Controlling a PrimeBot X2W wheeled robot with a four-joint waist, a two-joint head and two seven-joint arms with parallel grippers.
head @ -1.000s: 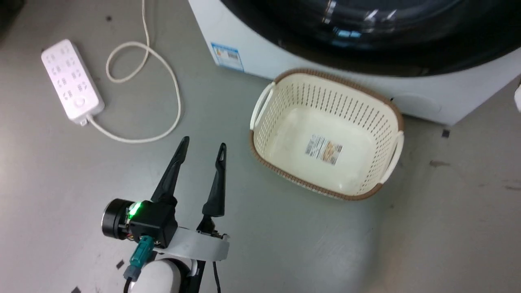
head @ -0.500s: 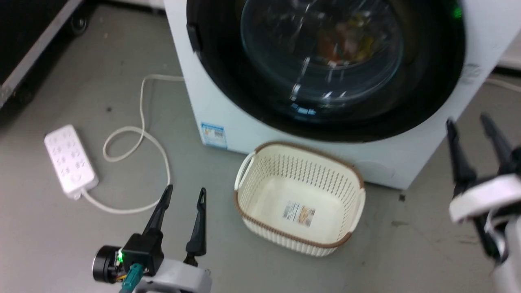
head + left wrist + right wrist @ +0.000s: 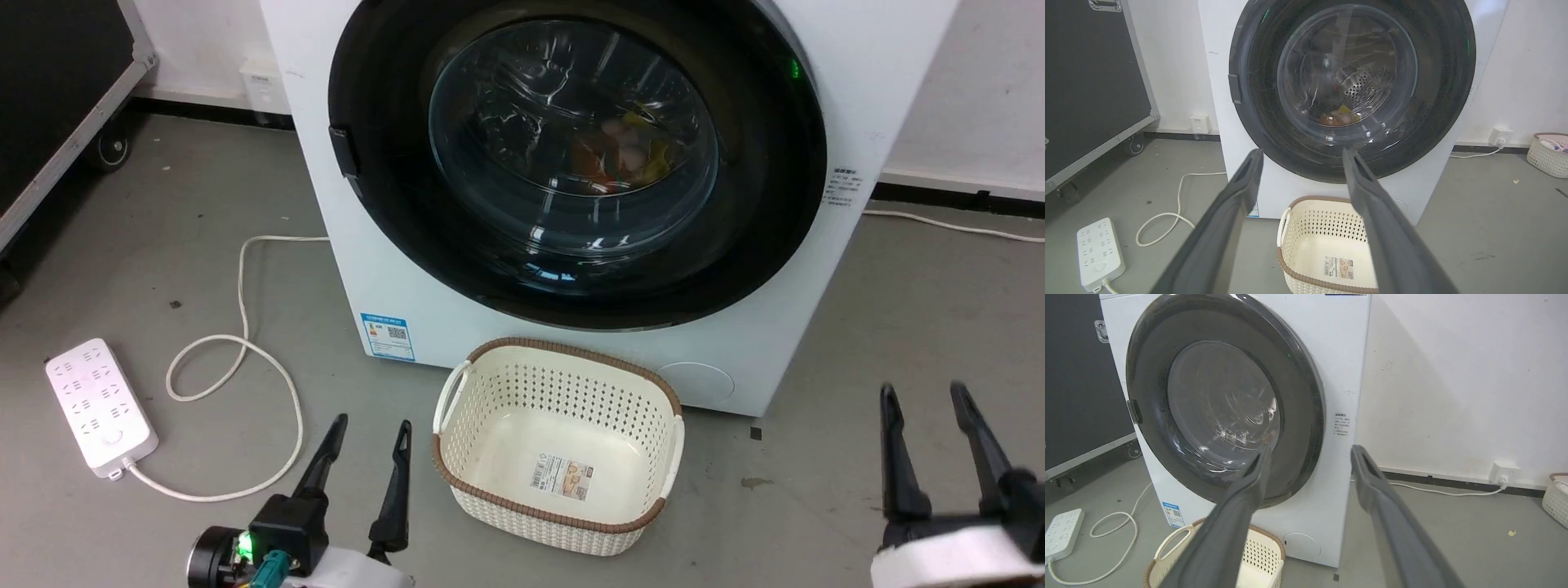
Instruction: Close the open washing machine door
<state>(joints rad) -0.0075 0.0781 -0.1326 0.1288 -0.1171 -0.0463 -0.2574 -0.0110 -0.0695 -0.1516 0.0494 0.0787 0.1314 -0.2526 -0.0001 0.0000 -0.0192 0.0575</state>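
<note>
You had both tools empty, fingers spread wide: left gripper (image 3: 371,423) and right gripper (image 3: 921,390) touched nothing. The washing machine door (image 3: 571,155) lay ahead of and above both, well apart, apparently flush with the machine. Its latch tab (image 3: 344,151) sat toward the left gripper's side.

Lab-like test room, white front-loading washing machine (image 3: 865,82) on bare grey floor (image 3: 898,310), black wheeled flight case (image 3: 1090,81) to its left, power strip (image 3: 100,406) nearby, laundry basket (image 3: 563,347) before it.
</note>
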